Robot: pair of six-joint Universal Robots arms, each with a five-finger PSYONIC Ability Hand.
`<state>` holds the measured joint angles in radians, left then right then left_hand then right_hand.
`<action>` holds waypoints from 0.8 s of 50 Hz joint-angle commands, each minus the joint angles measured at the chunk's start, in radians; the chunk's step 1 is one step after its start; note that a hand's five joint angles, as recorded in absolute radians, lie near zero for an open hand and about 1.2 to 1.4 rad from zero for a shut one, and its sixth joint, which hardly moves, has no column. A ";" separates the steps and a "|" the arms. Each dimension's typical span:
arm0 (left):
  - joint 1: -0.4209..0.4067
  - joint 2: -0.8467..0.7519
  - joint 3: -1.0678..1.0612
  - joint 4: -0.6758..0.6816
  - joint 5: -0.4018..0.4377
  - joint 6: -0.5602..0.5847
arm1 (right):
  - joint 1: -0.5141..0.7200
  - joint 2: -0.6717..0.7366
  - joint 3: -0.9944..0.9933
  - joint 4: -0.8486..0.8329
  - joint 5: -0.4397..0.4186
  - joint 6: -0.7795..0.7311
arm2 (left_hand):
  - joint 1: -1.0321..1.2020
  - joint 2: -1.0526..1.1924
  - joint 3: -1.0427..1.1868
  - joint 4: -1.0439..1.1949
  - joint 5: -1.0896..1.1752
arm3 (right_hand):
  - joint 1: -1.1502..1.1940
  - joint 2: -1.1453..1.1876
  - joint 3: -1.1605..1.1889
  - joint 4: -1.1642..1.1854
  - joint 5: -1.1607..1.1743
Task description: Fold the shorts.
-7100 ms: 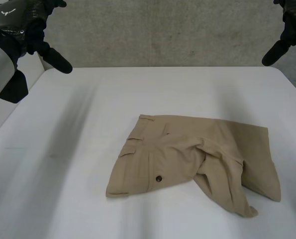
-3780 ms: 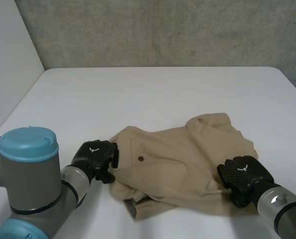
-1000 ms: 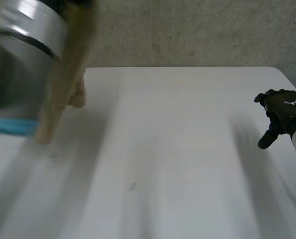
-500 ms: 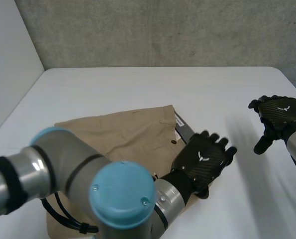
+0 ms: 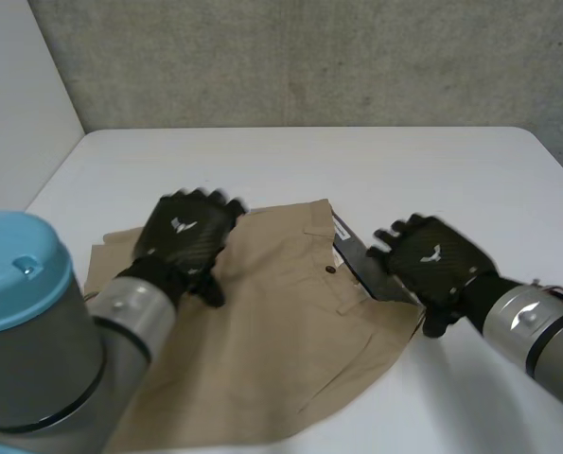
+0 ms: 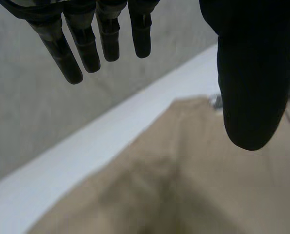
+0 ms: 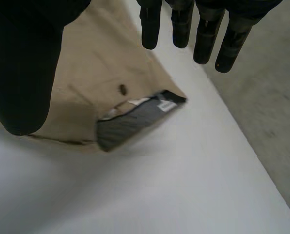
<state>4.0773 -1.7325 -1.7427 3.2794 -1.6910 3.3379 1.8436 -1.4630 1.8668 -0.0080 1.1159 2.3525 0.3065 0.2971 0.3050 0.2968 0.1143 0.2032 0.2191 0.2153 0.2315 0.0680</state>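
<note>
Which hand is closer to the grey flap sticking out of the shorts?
Right. The right hand is beside the grey flap at the edge of the shorts; the left hand is over their opposite end.

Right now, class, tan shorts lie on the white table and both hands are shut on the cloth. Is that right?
No: both hands are open. The wrist views show the left hand and the right hand with straight fingers, gripping nothing. The tan shorts do lie on the white table.
</note>
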 commanded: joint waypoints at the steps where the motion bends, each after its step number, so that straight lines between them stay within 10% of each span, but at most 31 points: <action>1: 0.061 0.062 -0.135 -0.035 -0.009 -0.040 | 0.058 0.124 -0.006 0.000 0.005 -0.125 | -0.008 0.002 -0.006 0.002 0.010 | 0.102 0.086 0.090 0.074 0.062; 8: 0.075 0.123 -0.205 -0.061 -0.006 -0.092 | 0.072 0.205 -0.035 -0.004 0.010 -0.171 | -0.008 0.002 -0.006 0.002 0.010 | 0.527 0.511 0.515 0.499 0.487; 12: 0.075 0.151 -0.224 -0.096 -0.006 -0.101 | 0.078 0.231 -0.075 -0.015 0.010 -0.136 | -0.005 0.005 -0.003 0.005 0.013 | 1.192 1.176 1.180 1.164 1.153; 26: 0.052 0.188 -0.233 -0.155 -0.003 -0.167 | 0.126 0.246 -0.328 -0.112 0.286 0.440 | 0.086 0.095 0.087 0.096 0.104 | 1.193 1.177 1.181 1.165 1.154; 40: 0.020 0.074 -0.245 -0.164 -0.012 -0.187 | 0.210 0.401 -0.486 0.010 0.513 0.473 | 0.130 0.140 0.132 0.140 0.148 | 1.193 1.177 1.181 1.165 1.154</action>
<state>4.0968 -1.5886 -1.9890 3.1176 -1.6974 3.1511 2.0259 -1.1131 1.4224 -0.0397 1.5892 2.8300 0.3618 0.3662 0.3691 0.3680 0.1973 0.9602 1.1766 1.1802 1.1881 0.9676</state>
